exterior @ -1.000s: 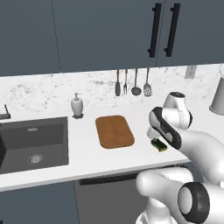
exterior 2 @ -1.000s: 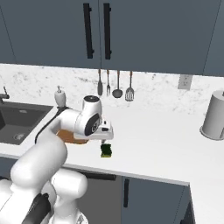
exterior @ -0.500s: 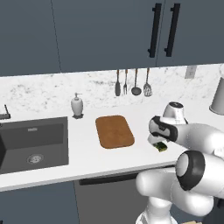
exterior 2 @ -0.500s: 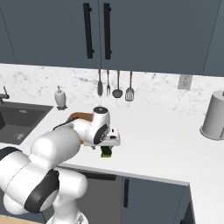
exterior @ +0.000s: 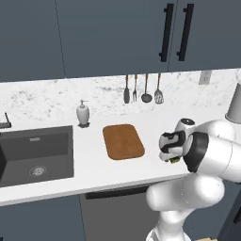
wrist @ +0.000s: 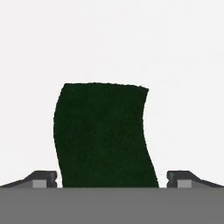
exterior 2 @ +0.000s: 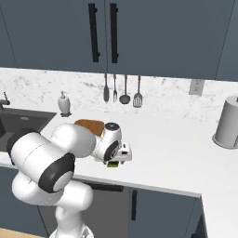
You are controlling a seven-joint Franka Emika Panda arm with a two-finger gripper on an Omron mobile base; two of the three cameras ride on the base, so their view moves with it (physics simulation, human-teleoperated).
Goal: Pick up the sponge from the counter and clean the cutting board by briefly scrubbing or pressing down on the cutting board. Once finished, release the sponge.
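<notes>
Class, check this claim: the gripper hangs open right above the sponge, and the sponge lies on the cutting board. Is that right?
Not quite. The sponge lies on the white counter, apart from the cutting board, to its right, as the left base view shows. The rest holds: in the hand view the open gripper hangs right above the sponge, one fingertip on each side.

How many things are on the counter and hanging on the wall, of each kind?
Hanging utensils: 4
Soap bottle: 1
Cutting board: 1
Sponge: 1
Grey canister: 1
Total: 8
</notes>
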